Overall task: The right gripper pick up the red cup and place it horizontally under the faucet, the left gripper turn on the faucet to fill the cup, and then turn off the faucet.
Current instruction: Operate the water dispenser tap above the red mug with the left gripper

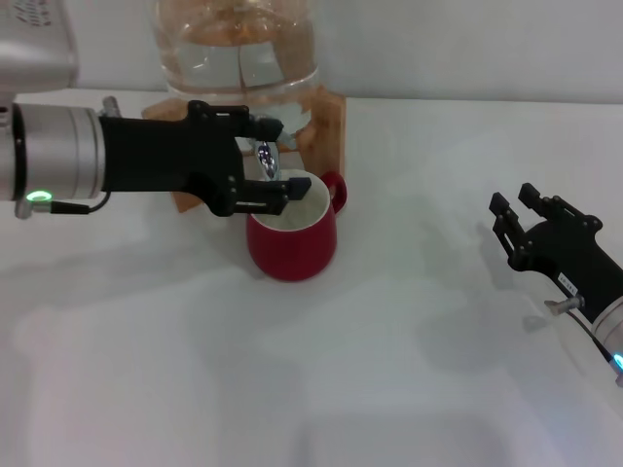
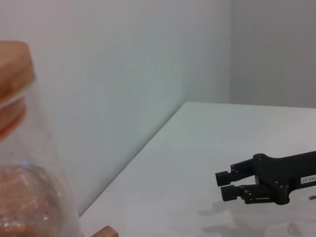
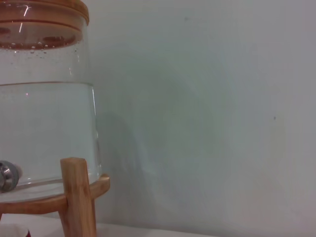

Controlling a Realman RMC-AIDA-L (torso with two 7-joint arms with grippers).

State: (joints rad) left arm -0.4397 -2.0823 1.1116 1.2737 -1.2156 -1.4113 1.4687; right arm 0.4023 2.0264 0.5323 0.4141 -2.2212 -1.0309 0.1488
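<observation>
The red cup (image 1: 292,241) stands upright on the white table, mouth up and handle toward the back right, directly below the chrome faucet (image 1: 268,161) of the glass water jar (image 1: 238,53). My left gripper (image 1: 273,163) reaches in from the left, open, with one finger above the faucet and the other (image 1: 274,201) low over the cup's rim. I cannot tell if water is running. My right gripper (image 1: 518,202) rests open and empty at the right, well away from the cup. It also shows in the left wrist view as the right gripper (image 2: 225,184). The faucet (image 3: 7,176) peeks in at the right wrist view's edge.
The jar sits on a wooden stand (image 1: 329,119) at the back of the table (image 1: 409,321), against a pale wall. Its wooden lid (image 3: 44,10) and one stand leg (image 3: 78,197) fill part of the right wrist view.
</observation>
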